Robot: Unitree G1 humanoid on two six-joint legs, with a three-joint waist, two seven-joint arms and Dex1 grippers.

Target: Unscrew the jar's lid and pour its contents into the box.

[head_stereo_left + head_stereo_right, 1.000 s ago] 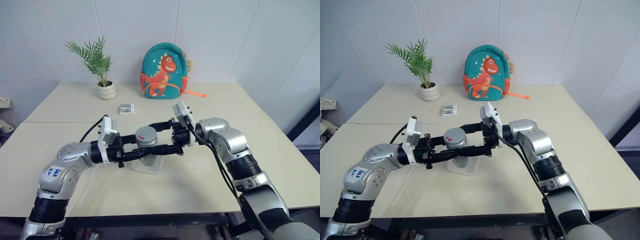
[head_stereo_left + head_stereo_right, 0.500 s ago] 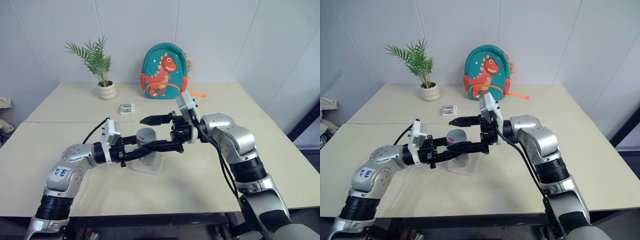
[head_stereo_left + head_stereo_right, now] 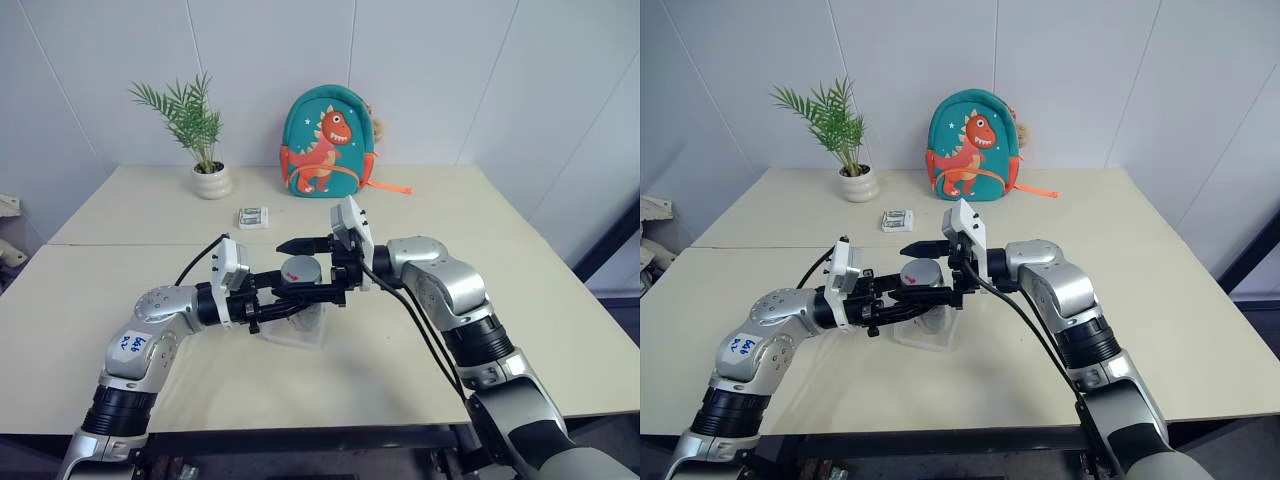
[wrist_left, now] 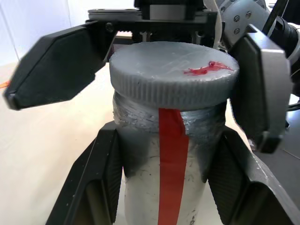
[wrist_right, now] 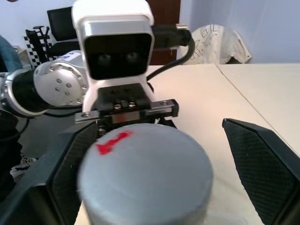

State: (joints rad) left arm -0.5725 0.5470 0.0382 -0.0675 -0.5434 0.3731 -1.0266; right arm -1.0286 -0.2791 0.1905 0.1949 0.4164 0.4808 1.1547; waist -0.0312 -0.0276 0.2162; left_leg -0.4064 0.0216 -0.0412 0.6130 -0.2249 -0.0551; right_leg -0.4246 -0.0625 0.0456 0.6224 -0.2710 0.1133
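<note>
The left end effector (image 4: 164, 187) is pinching the jar (image 4: 161, 187) upright over the box (image 3: 292, 330) at bench centre, steadying it so the right end effector (image 5: 154, 178), spread at the lid's (image 4: 173, 72) three and nine o'clock, can twist.

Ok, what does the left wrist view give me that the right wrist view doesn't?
Left wrist view: the jar's clear wall and red tape strip, clamped by the left gripper, under the lid's ribbed edge. Right wrist view: the left wrist's white camera housing behind the lid. Both: the grey lid's red-marked top, with the open right gripper on either side.
</note>
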